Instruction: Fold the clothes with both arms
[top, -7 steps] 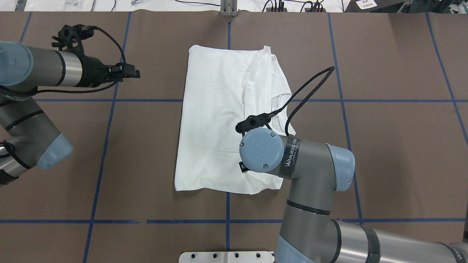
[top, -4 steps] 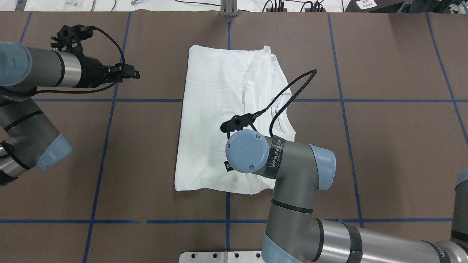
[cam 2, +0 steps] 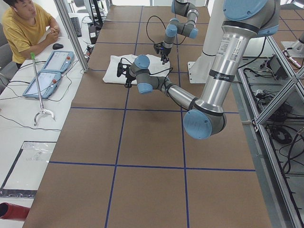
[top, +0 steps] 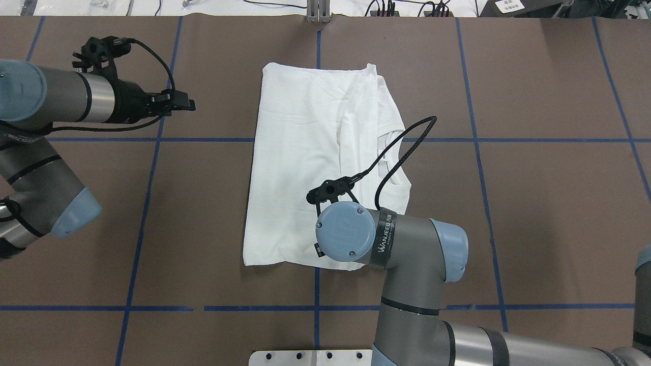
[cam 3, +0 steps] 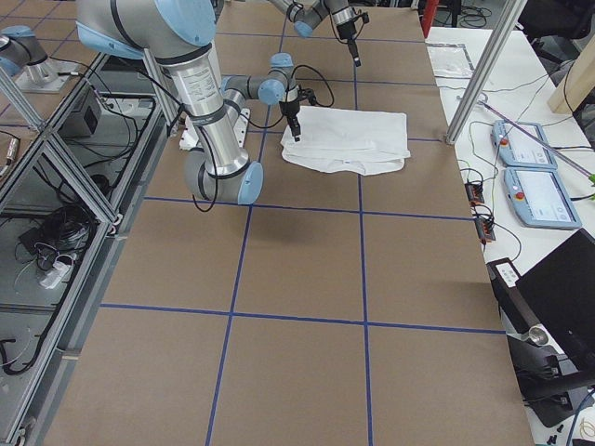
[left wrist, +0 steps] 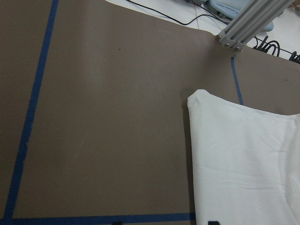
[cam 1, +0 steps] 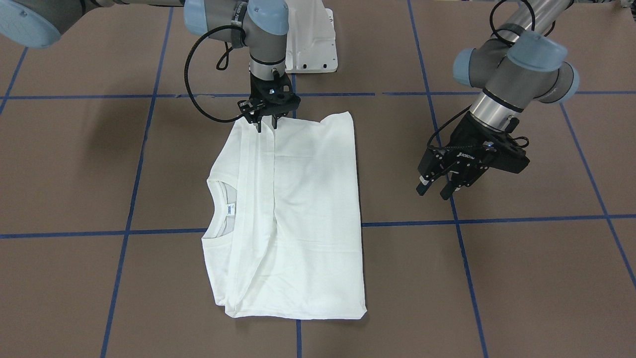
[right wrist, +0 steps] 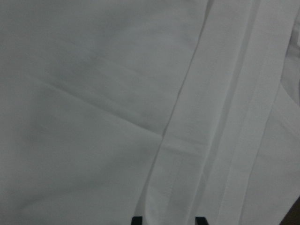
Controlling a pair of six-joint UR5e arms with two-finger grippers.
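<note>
The white T-shirt (cam 1: 308, 209) lies folded into a long rectangle in the middle of the table (cam 1: 497, 278), and also shows in the overhead view (top: 300, 168). Its ribbed neck and small label (cam 1: 231, 209) face up on one long side. No black print shows. My right gripper (cam 1: 267, 124) points straight down, open and empty, just above a lengthwise fold at the shirt's end nearest my base. Its fingertips (right wrist: 137, 219) stand apart over the cloth. In the overhead view its wrist hides it. My left gripper (cam 1: 432, 191) is open and empty above bare table, well off the shirt's other side (top: 189, 104).
The white metal pedestal base (cam 1: 310, 35) stands at my edge of the table, just behind the right gripper. Blue tape lines grid the brown tabletop. An aluminium post (top: 318, 12) stands at the far edge. An operator (cam 2: 28, 28) sits by two tablets (cam 2: 50, 71).
My right arm has moved along the shirt toward its middle fold and then back toward my base. The left arm and the shirt have not moved.
</note>
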